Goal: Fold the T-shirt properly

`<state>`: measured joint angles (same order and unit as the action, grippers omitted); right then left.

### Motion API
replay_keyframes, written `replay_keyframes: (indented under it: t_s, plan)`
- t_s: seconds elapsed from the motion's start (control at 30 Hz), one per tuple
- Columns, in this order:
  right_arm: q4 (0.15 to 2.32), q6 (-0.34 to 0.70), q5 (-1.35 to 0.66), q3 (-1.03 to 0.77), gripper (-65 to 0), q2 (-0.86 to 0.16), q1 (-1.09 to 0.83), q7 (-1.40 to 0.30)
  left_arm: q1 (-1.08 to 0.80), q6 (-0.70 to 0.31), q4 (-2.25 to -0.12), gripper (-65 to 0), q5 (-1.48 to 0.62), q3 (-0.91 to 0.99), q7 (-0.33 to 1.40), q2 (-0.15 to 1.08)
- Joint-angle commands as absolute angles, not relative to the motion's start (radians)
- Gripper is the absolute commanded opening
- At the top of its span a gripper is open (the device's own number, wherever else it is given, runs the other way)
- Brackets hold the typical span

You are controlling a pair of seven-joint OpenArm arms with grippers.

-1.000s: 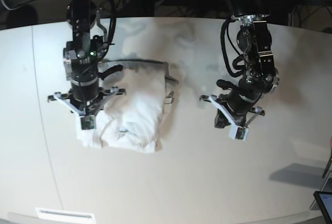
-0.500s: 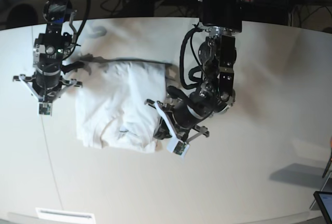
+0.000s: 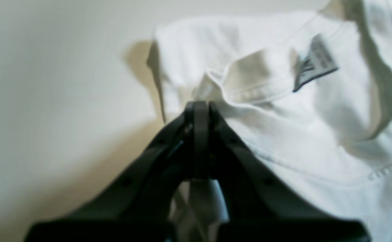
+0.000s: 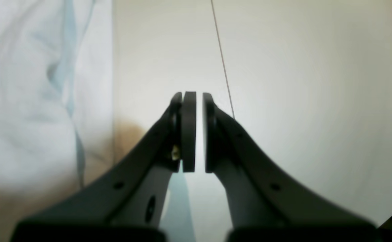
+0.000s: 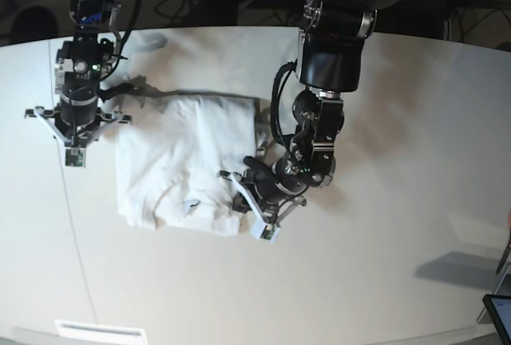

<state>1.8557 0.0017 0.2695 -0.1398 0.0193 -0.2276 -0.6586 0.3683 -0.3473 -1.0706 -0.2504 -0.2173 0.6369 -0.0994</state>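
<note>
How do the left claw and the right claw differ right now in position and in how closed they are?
The left claw is at the T-shirt, its tips over the collar fold, while the right claw hangs over bare tabletop beside the shirt's edge. The left claw's jaws are pressed fully together; the right claw's show a thin gap with nothing in it. Both are black, and neither visibly holds cloth.

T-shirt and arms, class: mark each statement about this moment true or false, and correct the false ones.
1. The left gripper is at the T-shirt. True.
2. The right gripper is over the shirt. False: it hangs over bare table, the cloth off to one side.
3. A label shows at the shirt's collar. True.
4. The shirt is spread flat with sleeves out. False: it lies as a folded bundle.
5. The left jaws gape wide. False: they are shut.
</note>
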Motion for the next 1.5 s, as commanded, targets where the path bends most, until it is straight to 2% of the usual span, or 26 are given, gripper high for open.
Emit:
replay_keyframes:
  t_s: [0.0,0.13,0.3,0.43,0.53,0.63,0.77,0.97,1.27,1.47]
  plan:
    - [1.873,-0.004,0.28,-0.136,-62.0,0.015,-0.232,-0.633,0.398,-0.334,-1.09,-65.0,-0.254,-0.219,0.605,-0.09]
    - [1.873,-0.002,0.28,-0.133,-62.0,0.016,-0.243,-0.621,0.406,-0.332,-1.11,-65.0,-0.254,-0.219,0.602,-0.084]
    - [1.871,-0.001,0.28,-0.133,-62.0,0.018,-0.28,-0.479,0.394,-0.331,-1.285,-65.0,-0.245,-0.219,0.605,-0.077]
    - [1.871,0.097,0.28,-0.143,-62.0,0.022,-0.291,-0.367,0.3,-0.331,-1.46,-65.0,-0.163,-0.219,0.591,-0.039]
    - [1.85,0.133,0.278,-0.143,-62.1,0.022,-0.3,-0.305,0.196,-0.331,-1.55,-65.0,-0.071,-0.219,0.476,-0.005]
    - [1.802,0.133,0.199,-0.154,-63.3,0.015,-0.315,-0.174,0.068,-0.331,-1.61,-65.0,0.005,-0.219,0.268,0.054]
    - [1.751,0.134,0.094,-0.199,-64.1,0.013,-0.335,-0.044,-0.062,-0.331,-1.646,-65.0,-0.008,-0.217,0.111,0.14]
    - [1.744,0.134,0.094,-0.209,-64.6,0.013,-0.4,0.061,-0.2,-0.331,-1.738,-65.0,-0.108,-0.124,0.097,0.185]
    - [1.751,0.133,0.093,-0.211,-64.7,0.021,-0.532,0.156,-0.381,-0.332,-1.851,-65.0,-0.019,-0.07,0.102,0.2]
    - [1.817,0.131,0.093,-0.213,-64.7,0.038,-0.622,0.162,-0.507,-0.332,-1.902,-65.0,-0.018,-0.068,0.094,0.216]
